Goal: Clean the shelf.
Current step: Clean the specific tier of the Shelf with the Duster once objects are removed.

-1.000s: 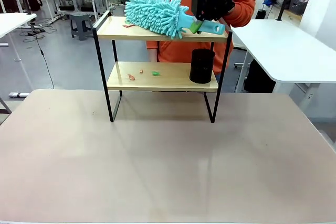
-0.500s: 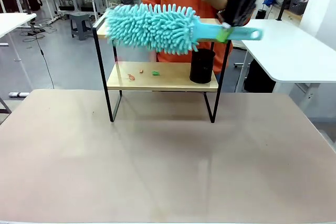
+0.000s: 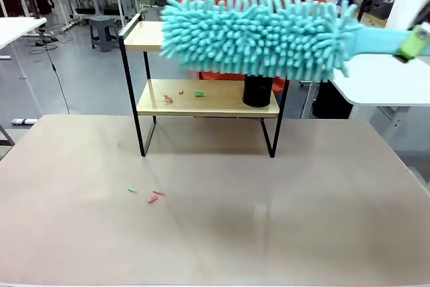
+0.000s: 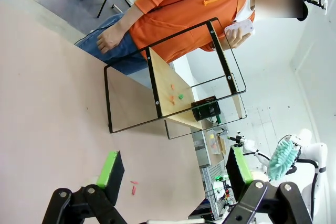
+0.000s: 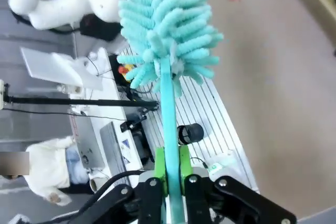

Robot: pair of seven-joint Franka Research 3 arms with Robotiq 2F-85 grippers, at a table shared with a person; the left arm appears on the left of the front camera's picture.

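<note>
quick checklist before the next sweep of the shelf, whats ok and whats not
1. Grip: right gripper shut on the duster handle: ok.
2. Shelf top board: visible end bare, rest hidden behind the duster: cannot tell.
3. Lower board: orange and green scraps lie on it: not ok.
4. Black cup stands on the lower board and may get knocked: not ok.
5. Table: fallen bits in front of the shelf: not ok.
6. Left gripper: open, apart from the shelf: ok.
</note>
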